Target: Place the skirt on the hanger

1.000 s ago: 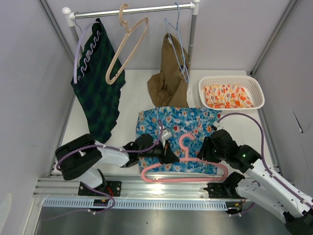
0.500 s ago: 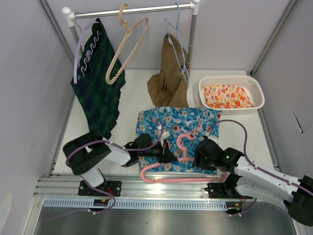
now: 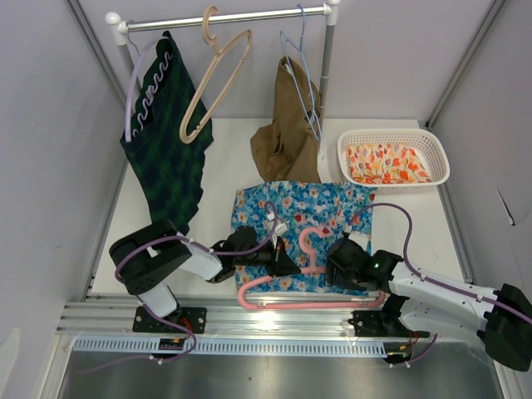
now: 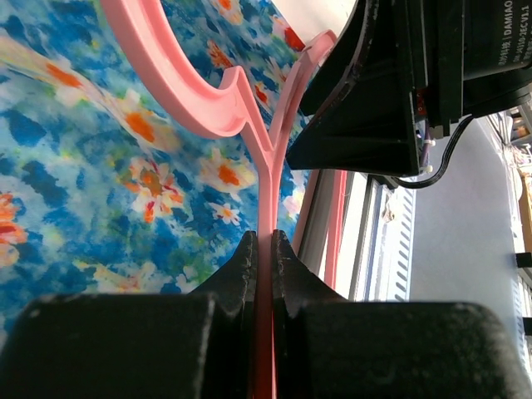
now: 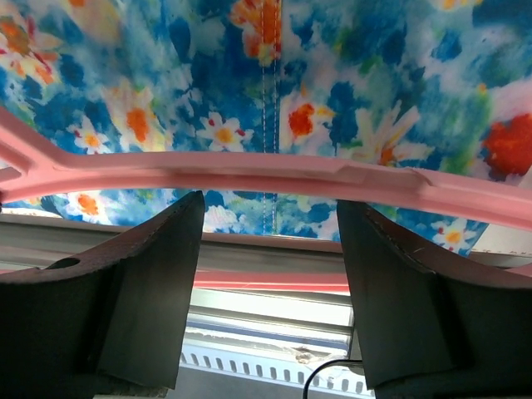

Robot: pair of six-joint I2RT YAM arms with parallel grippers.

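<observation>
Robot body: external finish and fittings.
The left arm [image 3: 198, 264] and right arm [image 3: 440, 289] pair white link covers with black joint housings. A lilac cable [image 3: 401, 209] loops along each. The left end effector [image 4: 264, 249] and right end effector [image 5: 268, 216] have matte black tapered fingers [image 5: 125, 283]. White lettering [image 4: 499, 33] marks one black motor housing. Black base plates [image 3: 179, 320] sit on an aluminium rail [image 3: 274, 320].

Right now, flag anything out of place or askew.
The brown garment hangs bunched and lopsided on its blue wire hanger at the right end of the rail. The empty beige hanger beside it hangs steeply tilted instead of level.
</observation>
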